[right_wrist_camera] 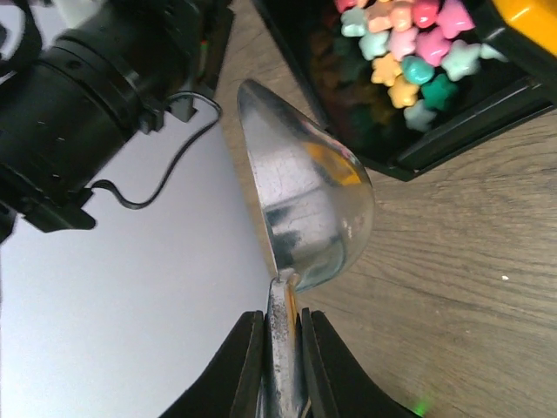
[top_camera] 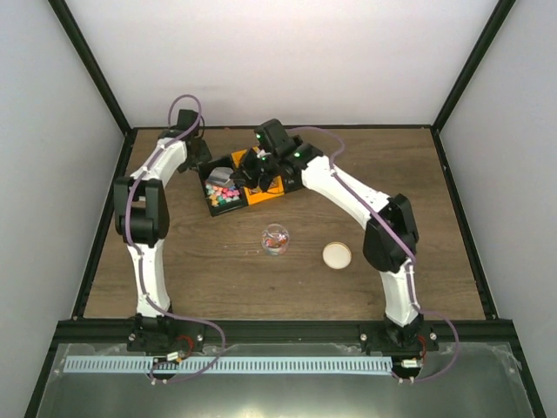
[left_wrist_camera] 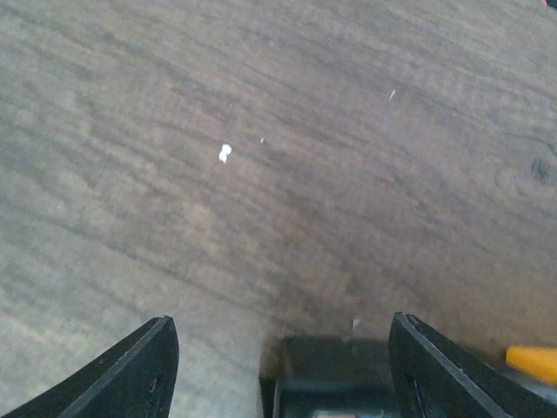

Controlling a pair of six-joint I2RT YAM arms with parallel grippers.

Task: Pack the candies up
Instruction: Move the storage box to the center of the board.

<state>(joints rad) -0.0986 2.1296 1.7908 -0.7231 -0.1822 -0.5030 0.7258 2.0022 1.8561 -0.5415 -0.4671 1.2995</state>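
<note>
— Our right pincer [right_wrist_camera: 283,329] is pressed together on the handle of the metal scoop [right_wrist_camera: 305,209]. No sweet shows on the side of the bowl we can see.

— And the candies [right_wrist_camera: 407,39]?

— They are heaped in one compartment of the black tray [right_wrist_camera: 452,131], just past the scoop's lip: little stars in pink, green and yellow.

— How far along are we?

— Barely begun, we judge. The clear jar [top_camera: 276,239] shows only a touch of colour inside, too small to count. The pile looks big, and the cream lid [top_camera: 337,254] lies off, near the jar.

— Our other pincer?

— Our left pincer [left_wrist_camera: 280,326] is spread wide and holds nothing. It hovers over the wooden table [left_wrist_camera: 261,174] at a corner of the tray.

— Room to move?

— It is tight at the tray. Its walls stand around the candies, and our left arm [right_wrist_camera: 96,104] is close by. Bare wood lies between tray and jar.
</note>
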